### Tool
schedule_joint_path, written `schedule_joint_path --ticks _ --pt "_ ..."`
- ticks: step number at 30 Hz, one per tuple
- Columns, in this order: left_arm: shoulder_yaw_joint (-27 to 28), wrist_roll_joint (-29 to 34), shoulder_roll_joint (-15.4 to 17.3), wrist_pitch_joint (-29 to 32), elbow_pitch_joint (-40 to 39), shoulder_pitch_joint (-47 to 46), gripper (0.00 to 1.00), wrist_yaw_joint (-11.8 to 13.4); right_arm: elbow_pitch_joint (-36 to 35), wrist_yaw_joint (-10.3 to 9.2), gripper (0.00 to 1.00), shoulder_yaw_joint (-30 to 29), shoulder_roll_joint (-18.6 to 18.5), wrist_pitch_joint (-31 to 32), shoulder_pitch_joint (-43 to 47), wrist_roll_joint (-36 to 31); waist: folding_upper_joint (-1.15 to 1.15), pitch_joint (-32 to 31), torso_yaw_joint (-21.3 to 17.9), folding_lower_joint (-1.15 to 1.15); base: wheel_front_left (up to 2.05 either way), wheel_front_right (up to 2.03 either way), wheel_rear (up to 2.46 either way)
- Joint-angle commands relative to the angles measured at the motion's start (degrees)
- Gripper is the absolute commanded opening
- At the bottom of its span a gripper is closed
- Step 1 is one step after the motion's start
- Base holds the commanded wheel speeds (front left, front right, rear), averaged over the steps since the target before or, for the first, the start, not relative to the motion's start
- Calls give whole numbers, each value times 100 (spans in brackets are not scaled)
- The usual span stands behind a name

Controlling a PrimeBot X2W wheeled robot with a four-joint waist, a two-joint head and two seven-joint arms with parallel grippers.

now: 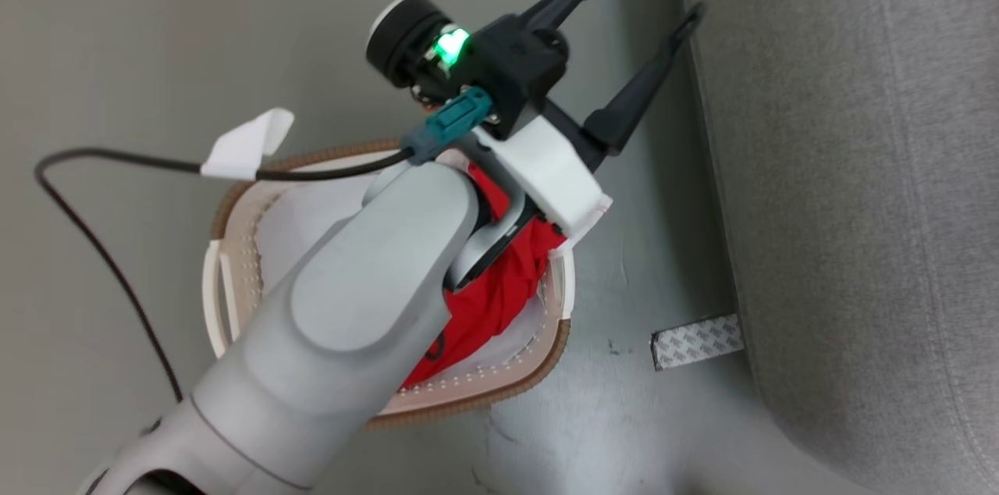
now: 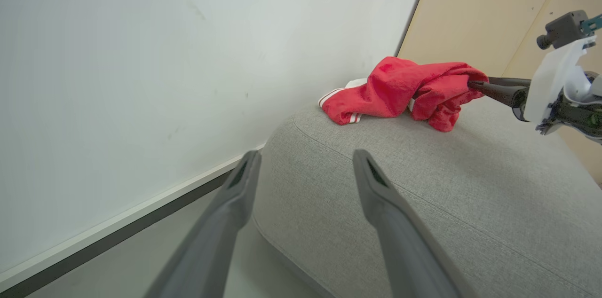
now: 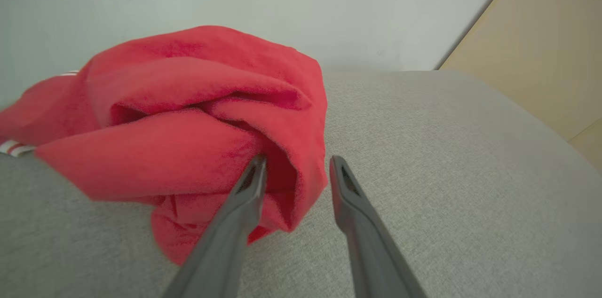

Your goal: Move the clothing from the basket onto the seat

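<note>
One piece of the clothing lies bunched on the seat, right at the tips of my right fingers. Those fingers stand parted and pinch nothing. One tip is tucked against a fold of the red cloth; the other stands clear, just beside the cloth's edge, over bare grey weave. The heap rests its own weight on the cushion, so I judge this to be the letting-go of a set-down, with the fingers held low so the cloth is not dragged along when I draw off.

A second red piece sits in the basket, behind and beneath my left fingers, partly hidden under my left forearm. It lies on a pale pad inside the basket. My left fingers are spread wide and empty. Their tips point past the basket rim toward the seat's rounded edge, well short of the garment on the cushion. I judge that they wait out of the way, open for the next reach into the basket.

By count, I can make out two red pieces, one on the seat and one in the basket, though the forearm could hide more. There is one basket, one seat, one pale pad, and two fingers on each arm. Nearer me than my left fingertips, on the floor at the seat's foot, lies one strip of patterned tape.
</note>
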Motion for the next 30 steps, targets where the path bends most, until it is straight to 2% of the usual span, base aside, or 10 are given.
schedule_joint_path --ticks 1,5,10,19,24,30 --pt "33 -76 60 -64 29 131 100 33 -32 -12 100 35 154 -129 124 136 0 -210 -8 -1 0 0 0" --pt "149 -215 163 -212 95 474 100 148 -363 -12 100 451 334 -502 637 375 0 -682 -50 -1 0 0 0" --pt "359 -480 332 -369 129 1071 100 333 -1237 -12 100 864 622 -934 1444 734 0 -1436 35 -1 0 0 0" --pt "874 -931 648 -598 161 2550 100 795 -2651 -12 100 1318 946 -1051 3144 575 0 -2879 528 -1 0 0 0" --pt "1183 -1059 839 -652 103 3510 100 1041 -2889 -12 100 1631 1189 -1044 3949 767 0 -3538 821 -1 0 0 0" --pt "1738 -919 1012 -650 -338 4669 100 1362 -2764 -12 100 2156 1410 -1166 4665 880 0 -4118 1046 -1 0 0 0"
